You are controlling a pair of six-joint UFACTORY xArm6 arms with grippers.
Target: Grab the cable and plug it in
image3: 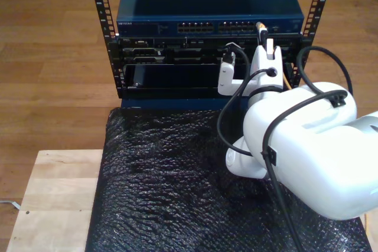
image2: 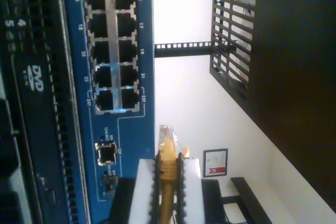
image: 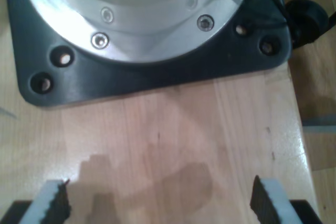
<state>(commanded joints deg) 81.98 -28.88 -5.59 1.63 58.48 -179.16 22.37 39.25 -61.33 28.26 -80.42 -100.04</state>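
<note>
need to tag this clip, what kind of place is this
Probably a robotics lab or test room set up for network cabling practice. A blue network switch sits in an open equipment rack on a wooden floor, and my second gripper holds the cable near its ports.

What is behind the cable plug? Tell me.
Behind the cable plug held in my second pincer: the blue switch with its ports. The port interiors are too dark to see.

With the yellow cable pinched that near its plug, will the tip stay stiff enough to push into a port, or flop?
The cable is clamped in my second gripper just behind the clear plug, so the short free tip probably stays straight. Its thin trailing length likely hangs limp. The plug's plastic may be fragile if it hits the blue switch off-centre.
</note>
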